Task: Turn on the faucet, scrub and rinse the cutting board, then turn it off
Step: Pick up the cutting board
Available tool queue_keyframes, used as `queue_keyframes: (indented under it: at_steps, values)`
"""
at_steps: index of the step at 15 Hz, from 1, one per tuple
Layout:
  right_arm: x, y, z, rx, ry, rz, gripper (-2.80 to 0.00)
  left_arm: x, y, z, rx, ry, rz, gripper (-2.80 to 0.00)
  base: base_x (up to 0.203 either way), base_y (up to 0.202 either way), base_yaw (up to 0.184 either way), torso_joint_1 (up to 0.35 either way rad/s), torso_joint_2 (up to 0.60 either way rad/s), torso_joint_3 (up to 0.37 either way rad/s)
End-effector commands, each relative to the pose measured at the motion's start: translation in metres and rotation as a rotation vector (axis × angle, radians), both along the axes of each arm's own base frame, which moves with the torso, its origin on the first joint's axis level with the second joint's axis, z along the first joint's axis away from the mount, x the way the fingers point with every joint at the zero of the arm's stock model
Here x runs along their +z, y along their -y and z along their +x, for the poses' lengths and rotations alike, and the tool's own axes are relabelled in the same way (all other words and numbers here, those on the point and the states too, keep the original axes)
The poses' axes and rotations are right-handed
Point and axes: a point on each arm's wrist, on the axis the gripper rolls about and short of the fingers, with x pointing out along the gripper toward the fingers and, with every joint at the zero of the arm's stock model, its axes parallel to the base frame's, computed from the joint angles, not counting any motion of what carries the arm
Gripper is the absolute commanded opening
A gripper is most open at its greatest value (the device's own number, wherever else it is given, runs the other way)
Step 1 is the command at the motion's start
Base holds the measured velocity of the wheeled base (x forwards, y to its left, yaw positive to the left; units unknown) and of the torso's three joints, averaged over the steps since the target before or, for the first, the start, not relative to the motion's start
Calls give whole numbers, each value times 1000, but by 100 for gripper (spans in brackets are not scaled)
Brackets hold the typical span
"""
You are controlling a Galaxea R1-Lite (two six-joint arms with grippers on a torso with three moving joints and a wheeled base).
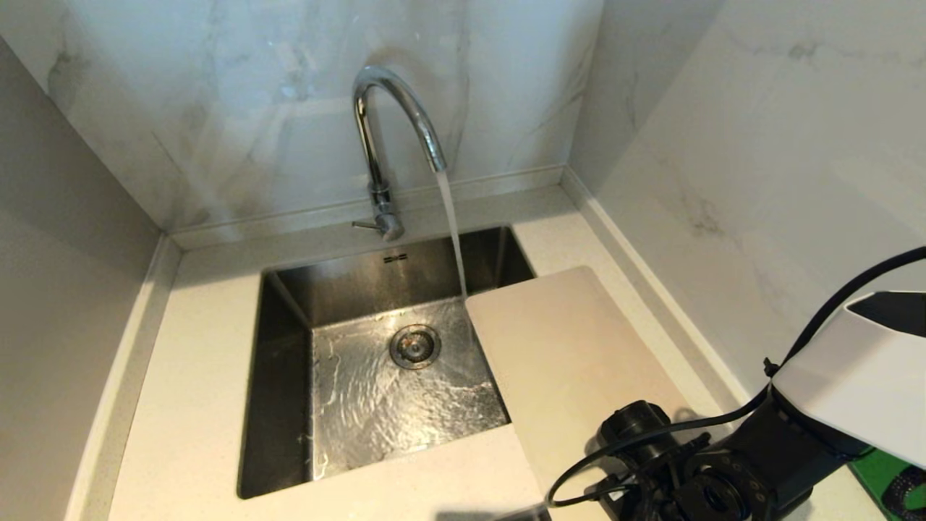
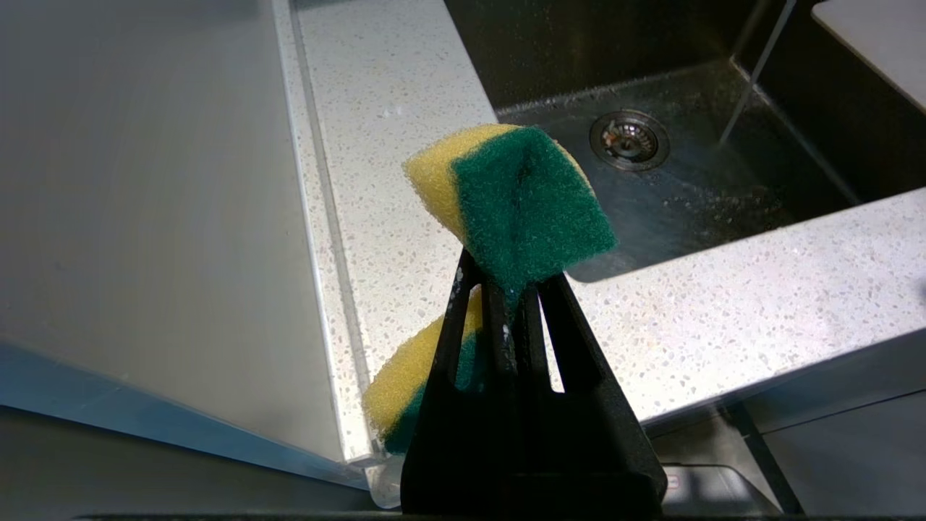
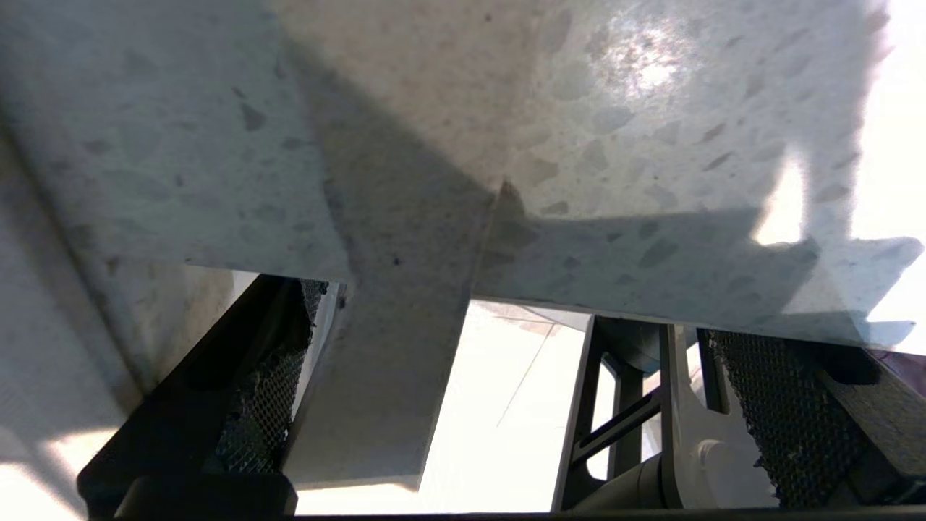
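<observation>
Board edge [image 3: 376, 391] lies between wide-spread right gripper [image 3: 506, 405] pads, unclamped; left gripper [image 2: 506, 289] pinches sponge [image 2: 521, 202].

A steel sink [image 1: 289, 376] with a round drain [image 1: 415, 346] sits in a speckled white countertop [image 1: 195, 391].

- One faucet [image 1: 396, 130], a single stream of water [image 1: 451, 231] running from it.
- One sink [image 1: 289, 347] with one drain [image 1: 415, 346].
- One cutting board [image 1: 571, 354].
- One sponge [image 2: 510, 206].
- Two grippers: left gripper [image 2: 506, 289], right gripper [image 3: 506, 405].
- One green item [image 1: 886, 477] at the counter's edge, perhaps a mat; mostly cut off.
</observation>
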Motion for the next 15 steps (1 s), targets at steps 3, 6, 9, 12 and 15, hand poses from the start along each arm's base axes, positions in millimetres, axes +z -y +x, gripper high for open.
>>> queue_keyframes:
  at_steps: [3, 6, 9, 12, 15]
  values:
    - [-4, 0, 0, 2, -11, -14, 0, 0, 0, 0, 0, 2, -1, -280, 0, 0, 0, 0, 0, 0]
    - [-5, 1, -1, 36, -20, -28, 0, 0, 0, 0, 1, 0, -1, -280, 0, 0, 0, 0, 0, 0]
    - [-8, 1, -1, 49, -27, -37, 0, 0, 0, 0, 1, 0, -1, -280, 0, 0, 0, 0, 0, 0]
    - [-8, 2, -2, 45, -21, -60, 0, 0, 0, 0, 1, 0, -1, -280, 0, 0, 0, 0, 0, 0]
    - [-10, 2, -1, 45, -26, -73, 0, 0, 0, 0, 1, 1, -1, -280, 0, 0, 0, 0, 0, 0]
